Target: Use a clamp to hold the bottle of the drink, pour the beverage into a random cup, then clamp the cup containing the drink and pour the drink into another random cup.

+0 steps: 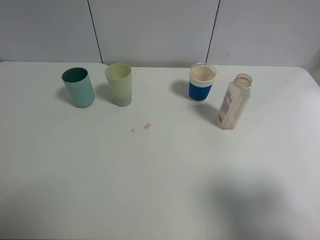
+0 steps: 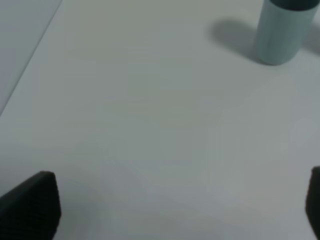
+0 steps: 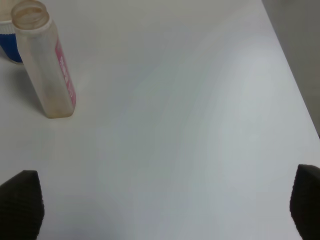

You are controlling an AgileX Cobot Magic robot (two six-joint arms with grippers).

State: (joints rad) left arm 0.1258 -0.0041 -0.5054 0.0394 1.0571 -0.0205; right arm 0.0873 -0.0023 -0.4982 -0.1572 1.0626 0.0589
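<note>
Bottle (image 3: 47,65) upright, well apart from spread right fingers (image 3: 22,202).

High camera overlooks the whole table (image 1: 160,175); both wrist cameras look across it at a slant, the left showing the teal cup (image 2: 282,32), the right the bottle and part of the blue cup.

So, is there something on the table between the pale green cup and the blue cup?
No object. Between the pale green cup and the blue cup the table is bare in the exterior high view.

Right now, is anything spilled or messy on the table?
Yes. Two small brownish drops lie on the white table, in front of the pale green cup. They look like spilled drink. All the cups and the bottle stand upright.
</note>
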